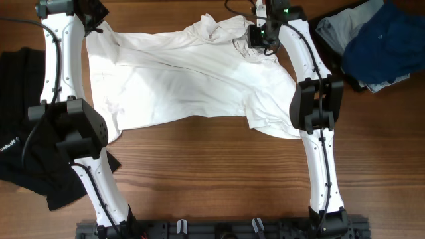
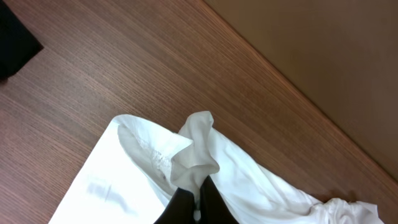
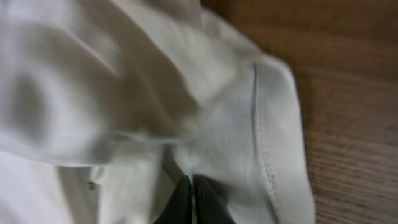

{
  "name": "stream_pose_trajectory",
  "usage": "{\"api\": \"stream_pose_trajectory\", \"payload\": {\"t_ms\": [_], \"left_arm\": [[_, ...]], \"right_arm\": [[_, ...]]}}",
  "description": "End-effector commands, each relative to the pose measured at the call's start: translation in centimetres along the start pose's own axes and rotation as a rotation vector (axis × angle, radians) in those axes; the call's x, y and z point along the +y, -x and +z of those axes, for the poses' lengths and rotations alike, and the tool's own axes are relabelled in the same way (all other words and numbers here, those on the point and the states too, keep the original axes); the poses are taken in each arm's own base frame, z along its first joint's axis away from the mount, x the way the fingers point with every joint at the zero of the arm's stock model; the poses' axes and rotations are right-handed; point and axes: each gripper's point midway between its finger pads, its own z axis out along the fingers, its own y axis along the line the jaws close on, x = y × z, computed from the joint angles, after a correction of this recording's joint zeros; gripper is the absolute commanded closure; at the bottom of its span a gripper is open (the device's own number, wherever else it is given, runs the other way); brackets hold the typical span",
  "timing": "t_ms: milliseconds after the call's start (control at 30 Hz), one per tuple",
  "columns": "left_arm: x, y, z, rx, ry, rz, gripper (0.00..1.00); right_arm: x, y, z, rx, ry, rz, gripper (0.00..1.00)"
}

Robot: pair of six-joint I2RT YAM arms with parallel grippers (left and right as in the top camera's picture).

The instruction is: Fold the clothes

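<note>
Cloth of the white T-shirt (image 1: pixel 192 79) sits pinched in left gripper (image 2: pixel 196 208); right gripper (image 3: pixel 191 200) seemingly clamps its hem.

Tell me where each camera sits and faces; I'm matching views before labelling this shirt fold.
Overhead: above the table, looking straight down on the white T-shirt; left arm and right arm show.
Left wrist: on the left arm, looking down past the left tool, shut on a shirt corner by the table's edge.
Right wrist: close over fabric; right tool shut on a hemmed fold.
Shared: all three see the T-shirt.
</note>
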Motion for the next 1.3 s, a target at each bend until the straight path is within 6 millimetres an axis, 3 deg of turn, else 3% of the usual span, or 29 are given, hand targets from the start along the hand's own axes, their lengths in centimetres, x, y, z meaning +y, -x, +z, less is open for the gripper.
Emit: {"api": "stream_pose_trajectory", "payload": {"t_ms": [0, 233, 533, 700, 800, 900, 933, 967, 1000, 1033, 1067, 1100, 1167, 1267], "left_arm": [[-0.6, 0.8, -2.0, -0.033, -0.025, 0.000, 0.96], [-0.6, 0.8, -2.0, -0.033, -0.025, 0.000, 0.96], [-0.6, 0.8, -2.0, -0.033, -0.025, 0.000, 0.96], [-0.6, 0.8, -2.0, -0.032, -0.025, 0.000, 0.96], [-0.6, 0.8, -2.0, -0.032, -0.025, 0.000, 0.96], [-0.6, 0.8, -2.0, -0.032, -0.025, 0.000, 0.96], [-0.6, 0.8, -2.0, -0.032, -0.025, 0.000, 0.96], [-0.6, 0.8, -2.0, -0.032, -0.025, 0.000, 0.96], [-0.6, 0.8, -2.0, -0.032, -0.025, 0.000, 0.96], [-0.6, 0.8, -2.0, -0.032, -0.025, 0.000, 0.96], [-0.6, 0.8, -2.0, -0.032, -0.025, 0.000, 0.96], [-0.6, 0.8, -2.0, -0.032, -0.025, 0.000, 0.96], [-0.6, 0.8, -2.0, -0.032, -0.025, 0.000, 0.96], [-0.6, 0.8, -2.0, -0.032, -0.025, 0.000, 0.96]], "right_arm": [[-1.0, -2.4, 2.9, 0.067, -0.008, 0.076, 0.96], [-6.7, -2.4, 1.8, 0.053, -0.132, 0.279, 0.96], [-18.0, -5.1, -1.6, 0.084, -0.239, 0.503, 0.96], [-21.0, -6.6, -2.8, 0.102, -0.312, 0.596, 0.96], [-21.1, -6.9, -2.9, 0.117, -0.311, 0.588, 0.96], [-19.8, -6.4, -3.0, 0.126, -0.282, 0.505, 0.96], [-19.2, -6.1, -3.5, 0.123, -0.281, 0.479, 0.91], [-18.4, -5.2, -4.3, 0.103, -0.276, 0.449, 0.76], [-17.8, -4.4, -5.1, 0.084, -0.273, 0.429, 0.69], [-17.0, -3.4, -6.1, 0.058, -0.270, 0.410, 0.69], [-15.7, -1.7, -7.9, 0.007, -0.262, 0.374, 0.69], [-14.5, -0.3, -9.4, -0.036, -0.254, 0.347, 0.61], [-12.3, 1.6, -12.0, -0.101, -0.242, 0.293, 0.34], [-8.7, 4.0, -15.8, -0.194, -0.262, 0.225, 0.21]]}}
